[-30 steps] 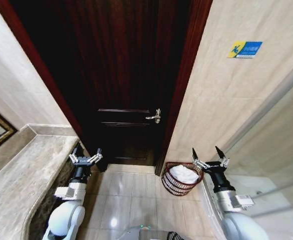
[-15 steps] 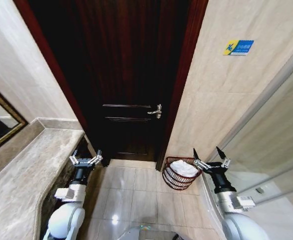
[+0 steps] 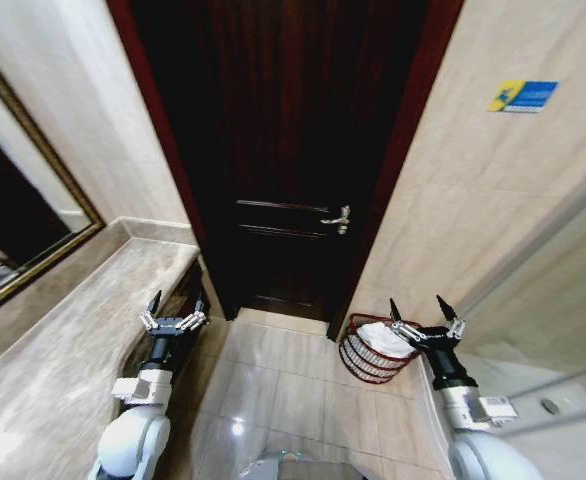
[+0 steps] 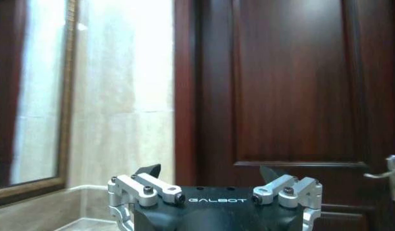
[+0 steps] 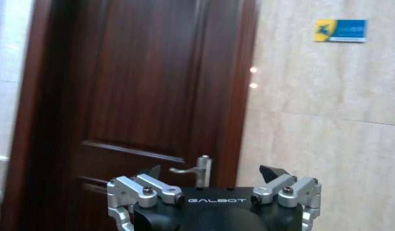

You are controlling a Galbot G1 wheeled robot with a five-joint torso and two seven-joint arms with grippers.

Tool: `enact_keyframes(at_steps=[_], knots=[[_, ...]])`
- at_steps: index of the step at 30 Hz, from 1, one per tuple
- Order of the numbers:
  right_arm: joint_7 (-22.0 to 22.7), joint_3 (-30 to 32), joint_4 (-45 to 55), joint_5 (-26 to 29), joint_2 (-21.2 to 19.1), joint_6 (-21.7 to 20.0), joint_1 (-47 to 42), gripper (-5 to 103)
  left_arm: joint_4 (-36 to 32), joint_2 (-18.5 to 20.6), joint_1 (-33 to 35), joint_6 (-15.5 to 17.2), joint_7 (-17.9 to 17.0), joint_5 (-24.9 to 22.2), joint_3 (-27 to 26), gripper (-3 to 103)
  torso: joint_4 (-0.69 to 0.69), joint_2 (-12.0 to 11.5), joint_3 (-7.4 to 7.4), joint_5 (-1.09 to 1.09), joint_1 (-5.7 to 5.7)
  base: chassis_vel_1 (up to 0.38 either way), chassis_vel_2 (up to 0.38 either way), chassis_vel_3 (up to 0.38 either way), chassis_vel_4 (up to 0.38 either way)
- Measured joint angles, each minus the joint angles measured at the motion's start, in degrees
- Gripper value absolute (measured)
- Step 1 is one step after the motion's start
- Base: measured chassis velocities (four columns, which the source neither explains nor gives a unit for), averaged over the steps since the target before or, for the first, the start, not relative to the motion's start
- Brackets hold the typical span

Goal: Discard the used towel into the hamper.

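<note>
The hamper (image 3: 354, 353), a small round reddish-brown wire basket, stands on the floor by the right door jamb. A white towel (image 3: 385, 338) lies inside it. My right gripper (image 3: 424, 309) is raised just right of the hamper, open and empty, fingers pointing forward. Over by the counter's edge my left gripper (image 3: 176, 303) is raised too, open with nothing in it. In the wrist views both grippers (image 4: 210, 171) (image 5: 210, 171) face the dark door with fingers spread.
A dark wooden door (image 3: 293, 170) with a metal handle (image 3: 338, 220) is shut ahead. A marble counter (image 3: 63, 350) and a framed mirror (image 3: 23, 200) run along the left. A tiled wall with a blue sign (image 3: 523, 96) stands on the right. Tiled floor (image 3: 273, 390) lies between.
The whole head view has shifted, so the camera turned left: more mirror and counter show, and the door and hamper sit further right. Both grippers stay raised and open.
</note>
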Motion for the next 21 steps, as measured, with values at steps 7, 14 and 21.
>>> enact_keyframes(at_steps=[7,14,21], knots=[[-0.27,-0.27,-0.28,-0.34,0.04,0.19,0.02,100,1.39,0.14,-0.31,-3.67,1.12,0.44,-0.02,100,-0.03,-0.04,-0.01,0.00,0.01,0.136,-0.068,-0.069,0.133],[-0.50,-0.33,-0.43,-0.45,0.05,0.21,-0.01,100,1.39,0.07,-0.35,-3.88,1.07,0.47,-0.04,100,-0.02,-0.03,-0.04,0.00,-0.06,0.151,-0.153,-0.149,0.165],[-0.71,-0.52,-0.53,-0.65,0.34,0.55,-0.22,100,1.37,0.04,-0.37,-4.03,0.95,0.45,-0.05,100,-0.02,-0.04,-0.04,0.00,-0.05,0.135,-0.145,-0.137,0.146]])
